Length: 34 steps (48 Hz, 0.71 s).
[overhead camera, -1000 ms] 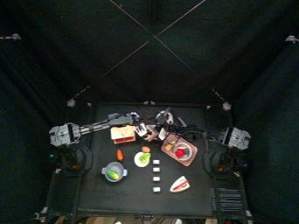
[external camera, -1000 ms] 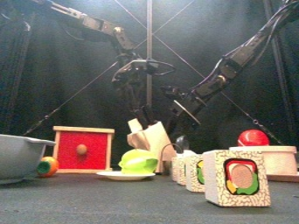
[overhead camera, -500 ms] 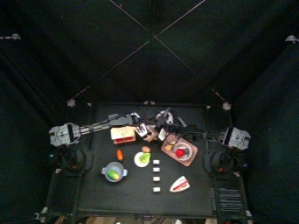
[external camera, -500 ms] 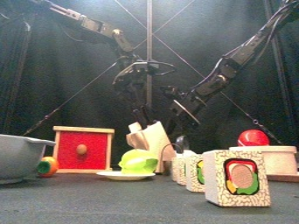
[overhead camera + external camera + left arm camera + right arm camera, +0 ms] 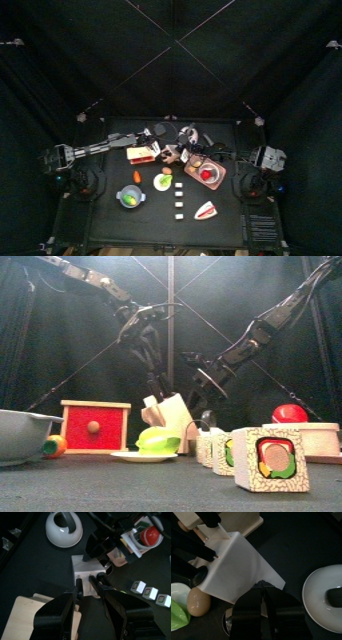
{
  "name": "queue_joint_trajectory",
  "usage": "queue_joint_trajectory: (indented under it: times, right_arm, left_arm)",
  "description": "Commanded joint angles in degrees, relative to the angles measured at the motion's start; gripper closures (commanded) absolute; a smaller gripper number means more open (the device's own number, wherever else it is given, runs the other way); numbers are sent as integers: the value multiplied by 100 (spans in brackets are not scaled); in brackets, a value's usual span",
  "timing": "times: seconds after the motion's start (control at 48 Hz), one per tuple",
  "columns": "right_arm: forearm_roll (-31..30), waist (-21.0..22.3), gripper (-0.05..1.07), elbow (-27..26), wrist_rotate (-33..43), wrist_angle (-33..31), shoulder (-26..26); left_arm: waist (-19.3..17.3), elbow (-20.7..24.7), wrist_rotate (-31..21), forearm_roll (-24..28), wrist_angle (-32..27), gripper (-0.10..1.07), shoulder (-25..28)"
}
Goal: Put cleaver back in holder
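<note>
Two grippers, one block: finish the seating cleanly

Steer clear of green fruit (image 5: 158,440) and patterned cubes (image 5: 263,459) up front. Behind them, treat holder (image 5: 167,412) as pale, smooth, wedge-cut wood, just beside red-faced box (image 5: 96,426). Cannot single out cleaver among black handles (image 5: 192,548) in holder; judge it seated or nearly so. Check for a flush handle before leaving. Keep right gripper (image 5: 264,591) as is: jaws close together, tips at holder's corner, bracing; cannot confirm a real pinch. Lift left gripper (image 5: 89,582), jaws spread and empty, straight up off slotted top to avoid dragging handles. Hard, slick surfaces: expect skidding if knocked.
</note>
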State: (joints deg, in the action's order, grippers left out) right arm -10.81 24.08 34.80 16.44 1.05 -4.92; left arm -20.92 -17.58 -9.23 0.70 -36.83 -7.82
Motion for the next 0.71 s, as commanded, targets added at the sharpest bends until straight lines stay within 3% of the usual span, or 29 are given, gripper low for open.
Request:
queue_joint_trajectory:
  times: [0.0, 0.146, 0.396, 0.688]
  right_arm:
    - [9, -53, 69, -105, 9, -18, 79]
    - [62, -35, 69, -88, 0, -141, 149]
    - [70, -44, 69, -185, 9, -545, 439]
    - [519, -176, 69, -404, 18, -1582, 809]
  left_arm:
    - [9, -352, 18, -193, 589, 20, -527]
    - [35, -1178, 35, -492, 1257, 20, -1125]
    - [105, -2461, 44, -439, 2470, 20, -1942]
    - [519, -3595, 35, -272, 3577, 20, -2698]
